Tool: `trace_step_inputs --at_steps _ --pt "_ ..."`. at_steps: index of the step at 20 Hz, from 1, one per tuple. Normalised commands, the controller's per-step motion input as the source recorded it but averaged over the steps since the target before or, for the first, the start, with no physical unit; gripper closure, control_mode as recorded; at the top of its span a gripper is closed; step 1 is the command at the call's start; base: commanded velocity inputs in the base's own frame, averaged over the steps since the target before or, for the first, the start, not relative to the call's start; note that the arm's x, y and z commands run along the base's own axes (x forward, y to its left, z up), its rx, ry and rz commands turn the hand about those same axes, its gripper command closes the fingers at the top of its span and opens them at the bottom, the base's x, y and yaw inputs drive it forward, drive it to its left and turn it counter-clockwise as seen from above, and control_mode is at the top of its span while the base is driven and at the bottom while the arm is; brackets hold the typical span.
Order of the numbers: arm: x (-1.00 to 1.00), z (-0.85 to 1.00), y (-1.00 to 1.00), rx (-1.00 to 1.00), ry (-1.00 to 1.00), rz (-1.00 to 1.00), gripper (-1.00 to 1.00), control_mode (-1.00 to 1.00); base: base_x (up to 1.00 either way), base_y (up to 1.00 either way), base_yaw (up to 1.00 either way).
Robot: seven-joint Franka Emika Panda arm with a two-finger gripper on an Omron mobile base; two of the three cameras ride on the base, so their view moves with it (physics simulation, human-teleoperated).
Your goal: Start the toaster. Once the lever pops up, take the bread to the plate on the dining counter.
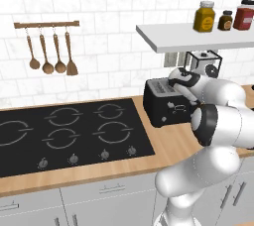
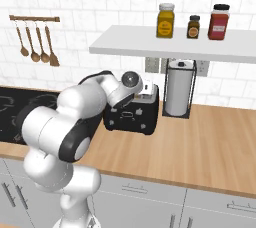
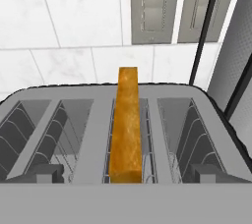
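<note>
The bread (image 3: 127,125) stands edge-up in the toaster (image 3: 98,120) slot, dead centre between the gripper's spread-open fingers (image 3: 45,173), not touching either one.

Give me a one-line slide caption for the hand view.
Hand camera looking down on the toaster, the bread standing upright in a middle slot, tiled wall behind.

From my left base view the arm's white links covered the right end of the toaster (image 1: 161,102); the gripper itself sat behind the wrist there, so I could not tell how its jaws stood; in my right base view the arm hid the toaster's left side; in the hand view the bread (image 3: 127,125) stood with its lower part sunk in a slot, and the paper towel holder (image 3: 231,61) was cut by the right edge.
</note>
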Motion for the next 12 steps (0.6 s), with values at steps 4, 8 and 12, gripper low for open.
trace_step_inputs --at_steps 4,8,12 --pt "0.08 0.00 0.00 0.00 0.00 0.00 -1.00 -1.00 0.00 0.00 0.00" --pt "0.02 -0.06 0.00 0.00 0.00 0.00 -1.00 -1.00 0.00 0.00 0.00" --pt "0.00 0.00 0.00 0.00 0.00 0.00 -1.00 -1.00 0.00 0.00 0.00"
